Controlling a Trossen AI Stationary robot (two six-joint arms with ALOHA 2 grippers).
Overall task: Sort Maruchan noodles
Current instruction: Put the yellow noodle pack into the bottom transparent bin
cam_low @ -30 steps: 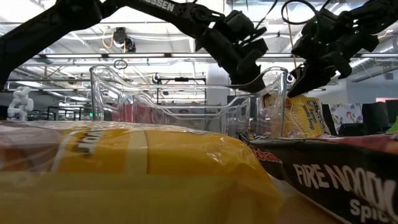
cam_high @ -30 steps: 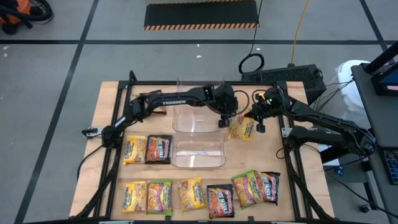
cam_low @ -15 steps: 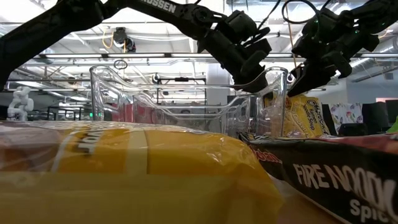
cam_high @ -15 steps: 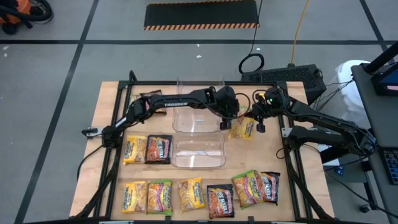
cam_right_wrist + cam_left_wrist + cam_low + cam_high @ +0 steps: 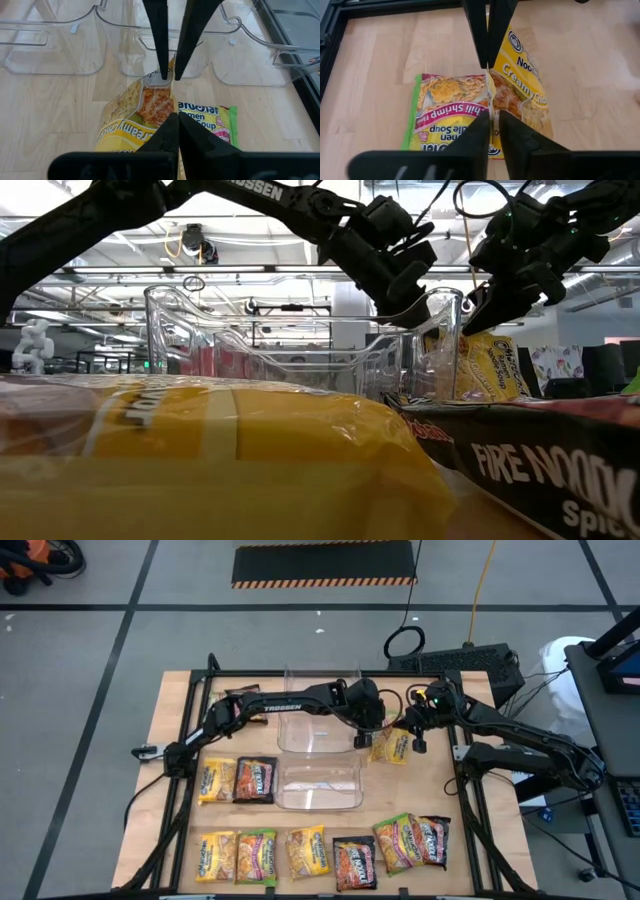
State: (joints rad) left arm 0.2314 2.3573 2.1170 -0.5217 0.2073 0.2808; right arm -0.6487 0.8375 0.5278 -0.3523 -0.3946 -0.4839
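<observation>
**Both grippers at the yellow packet beside the far bin**

Yellow creamy-chicken packet (image 5: 522, 80) is raised on end over the worktop (image 5: 430, 785) just to the right of the far clear bin (image 5: 315, 730), overlapping a green-edged chili packet (image 5: 451, 112) beside it. Left gripper (image 5: 490, 90) has its fingers nearly together over the upright seam of the yellow packet; whether it really pinches the film I cannot tell. Right gripper (image 5: 171, 95) meets the same packet from the opposite side, fingers pressed together at the packet's end; grip also unclear.

Handling, as a judgement: light, flat packet; glossy film is slippery and crinkles; noodle block inside is brittle. Best hold is the crimped end seam or a lifted edge, not the middle.

Containers: far clear bin and the near clear bin (image 5: 320, 785), closer to the front than the far bin, both look empty. Other packets lie in a front row (image 5: 320, 852) and a pair (image 5: 238, 780) left of the near bin.
</observation>
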